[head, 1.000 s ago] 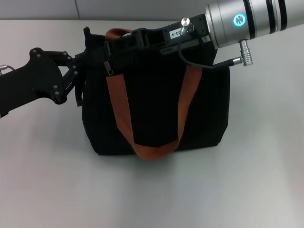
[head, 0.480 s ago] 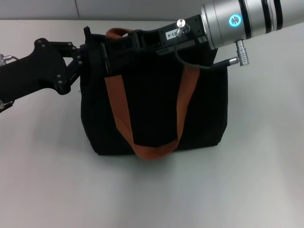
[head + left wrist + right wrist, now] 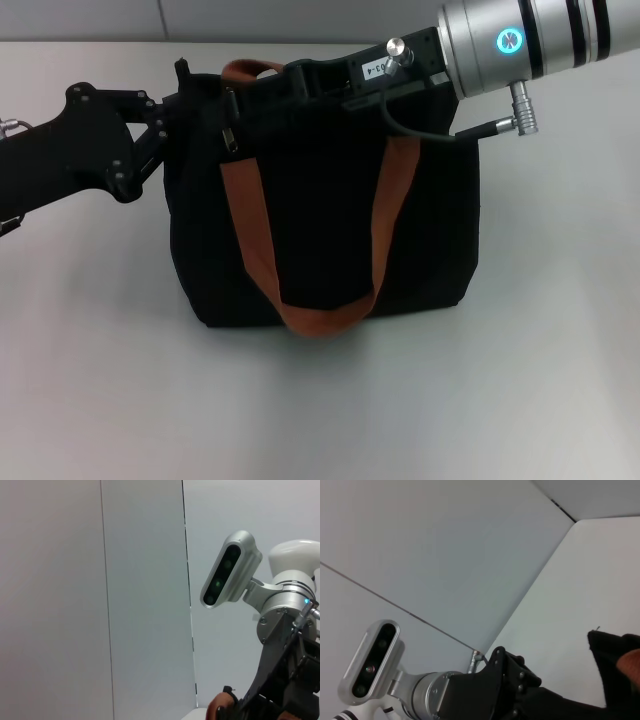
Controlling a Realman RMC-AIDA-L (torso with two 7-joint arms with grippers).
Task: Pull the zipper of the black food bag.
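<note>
The black food bag (image 3: 330, 240) stands upright in the middle of the white table, one of its two orange-brown strap handles (image 3: 250, 230) hanging down the front. The silver zipper pull (image 3: 230, 133) hangs at the bag's top left edge. My left gripper (image 3: 172, 118) reaches in from the left and is shut on the bag's top left corner. My right gripper (image 3: 240, 95) lies along the bag's top edge from the right, its tip just above the zipper pull. The right wrist view shows the left gripper (image 3: 512, 677) and the bag's corner (image 3: 612, 655).
The white table (image 3: 320, 400) spreads in front of and beside the bag. A grey wall (image 3: 300, 20) runs behind it. The right arm's silver wrist (image 3: 530, 40) with a cable hangs over the bag's top right. The left wrist view shows the right arm's wrist camera (image 3: 227, 570).
My left gripper has risen while shut on the bag's top left corner, pulling the side taut. The right arm shifted slightly left, then back right. The zipper pull stays near the left end.
</note>
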